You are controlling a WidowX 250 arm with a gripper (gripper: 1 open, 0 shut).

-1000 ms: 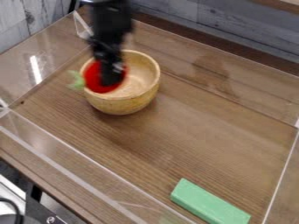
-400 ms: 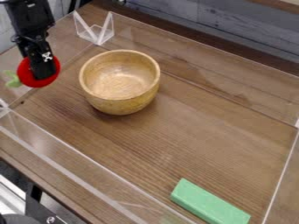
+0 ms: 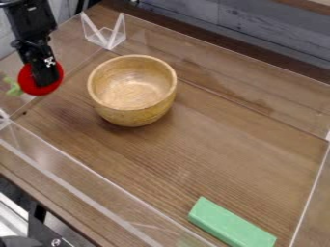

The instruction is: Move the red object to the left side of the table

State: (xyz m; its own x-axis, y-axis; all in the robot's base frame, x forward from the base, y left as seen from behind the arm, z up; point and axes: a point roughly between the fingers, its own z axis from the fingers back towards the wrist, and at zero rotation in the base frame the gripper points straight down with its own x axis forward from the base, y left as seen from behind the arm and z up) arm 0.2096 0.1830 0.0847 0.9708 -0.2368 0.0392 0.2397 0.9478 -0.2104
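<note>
Tool [image 3: 44, 75] pointing down, clamped on red object [image 3: 35, 82], left of bowl [image 3: 131, 90]

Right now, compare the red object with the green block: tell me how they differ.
The red object is small, round and bright red; the green block is flat, long and pale green. The red object sits pinched in the gripper at the table's left edge; the green block lies untouched near the front right.
</note>
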